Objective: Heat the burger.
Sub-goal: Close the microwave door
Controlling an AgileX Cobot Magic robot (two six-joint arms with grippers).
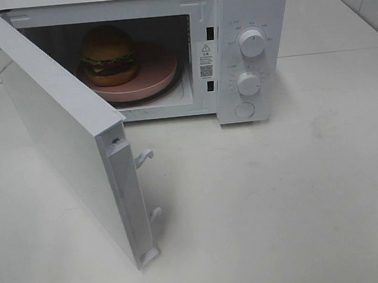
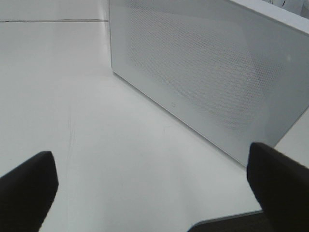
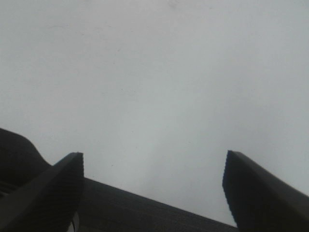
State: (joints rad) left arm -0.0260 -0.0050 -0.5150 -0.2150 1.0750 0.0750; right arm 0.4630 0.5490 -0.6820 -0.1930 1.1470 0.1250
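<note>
The burger (image 1: 108, 55) sits on a round pink plate (image 1: 154, 69) inside the white microwave (image 1: 250, 5), toward the left of the cavity. The microwave door (image 1: 64, 135) stands swung wide open to the left. Neither arm shows in the exterior high view. In the left wrist view my left gripper (image 2: 154, 181) is open, its dark fingers (image 2: 29, 186) far apart above the white table, facing the outer face of the door (image 2: 207, 72). In the right wrist view my right gripper (image 3: 152, 186) is open with nothing between its fingers (image 3: 256, 188), over bare table.
The microwave has two white knobs (image 1: 252, 43) and a round button (image 1: 243, 109) on its right panel. Two latch hooks (image 1: 144, 158) stick out from the door's free edge. A white tabletop (image 1: 279, 206) spreads in front of the microwave.
</note>
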